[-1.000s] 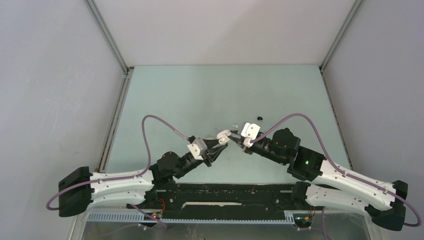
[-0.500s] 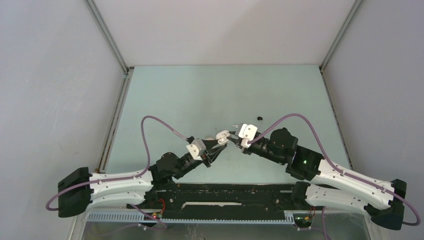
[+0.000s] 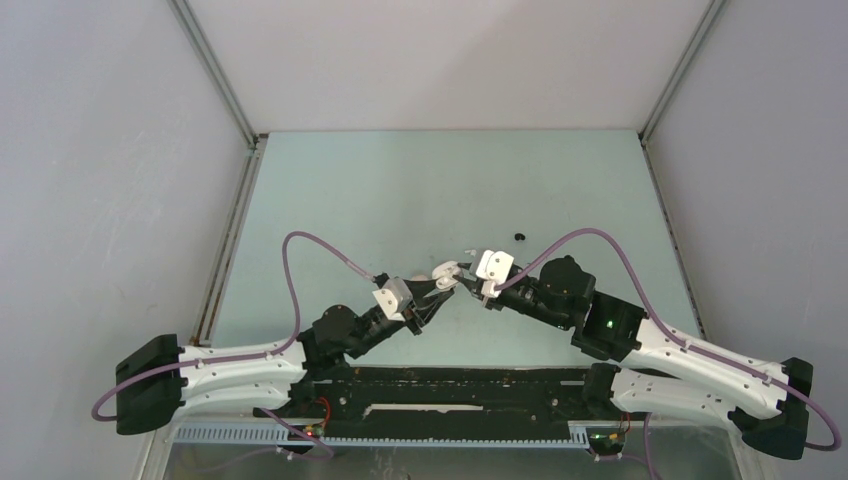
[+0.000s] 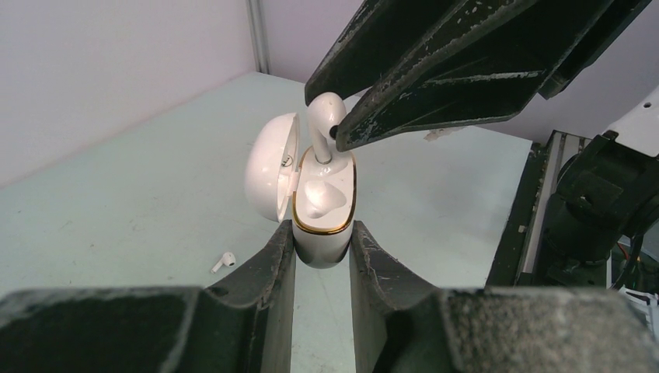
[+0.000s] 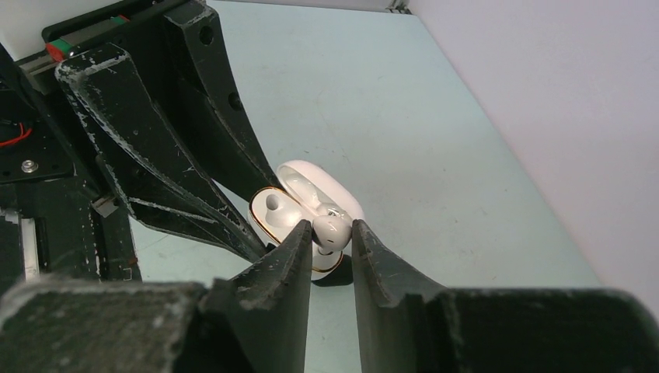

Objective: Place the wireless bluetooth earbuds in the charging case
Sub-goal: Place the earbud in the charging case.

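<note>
In the left wrist view my left gripper (image 4: 322,237) is shut on the lower body of a white charging case (image 4: 324,214) with a gold rim. The case stands upright with its lid (image 4: 268,167) swung open to the left. My right gripper (image 5: 332,227) is opening around a white earbud (image 5: 332,231), whose stem points down into the case's far slot (image 4: 322,159). The near slot is empty. In the top view the two grippers meet at the case (image 3: 447,270) in mid-table. A second white earbud (image 4: 224,261) lies loose on the table behind and to the right of the case.
A small black piece (image 3: 519,236) lies on the table beyond the right gripper, and a small white piece (image 3: 468,251) lies closer to it. The black rail (image 3: 450,395) runs along the near edge between the arm bases. Grey walls enclose the pale green table (image 3: 400,190).
The right gripper has moved slightly left and down with the earbud, opening at the open case. The left gripper and the case have barely shifted.
</note>
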{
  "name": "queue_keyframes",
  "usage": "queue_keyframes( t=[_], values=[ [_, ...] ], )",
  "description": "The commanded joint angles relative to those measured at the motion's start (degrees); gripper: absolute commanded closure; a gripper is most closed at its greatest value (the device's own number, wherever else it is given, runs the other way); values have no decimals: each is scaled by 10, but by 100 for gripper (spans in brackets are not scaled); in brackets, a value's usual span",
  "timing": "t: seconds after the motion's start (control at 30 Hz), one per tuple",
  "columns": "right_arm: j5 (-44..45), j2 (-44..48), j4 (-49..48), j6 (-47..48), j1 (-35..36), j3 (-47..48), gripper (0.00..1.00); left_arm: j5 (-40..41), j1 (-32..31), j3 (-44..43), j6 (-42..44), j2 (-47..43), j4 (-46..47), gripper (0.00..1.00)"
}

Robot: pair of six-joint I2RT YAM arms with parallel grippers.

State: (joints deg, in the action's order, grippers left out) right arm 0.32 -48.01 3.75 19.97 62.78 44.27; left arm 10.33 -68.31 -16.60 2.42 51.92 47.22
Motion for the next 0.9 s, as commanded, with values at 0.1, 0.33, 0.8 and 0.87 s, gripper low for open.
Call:
queue_keyframes(
  t=[0.1, 0.33, 0.8, 0.87],
  values=[
    [-20, -3, 5, -3, 6, 5, 72, 5, -3, -1, -6, -10, 38, 100],
    [-17, -2, 10, -7, 4, 5, 71, 7, -3, 0, -7, -12, 38, 100],
    [-108, -2, 193, -20, -44, 112, 26, 9, -3, 13, -8, -18, 38, 100],
    [-162, -8, 236, -25, -74, 134, 22, 9, -3, 17, -7, -17, 38, 100]
  ],
)
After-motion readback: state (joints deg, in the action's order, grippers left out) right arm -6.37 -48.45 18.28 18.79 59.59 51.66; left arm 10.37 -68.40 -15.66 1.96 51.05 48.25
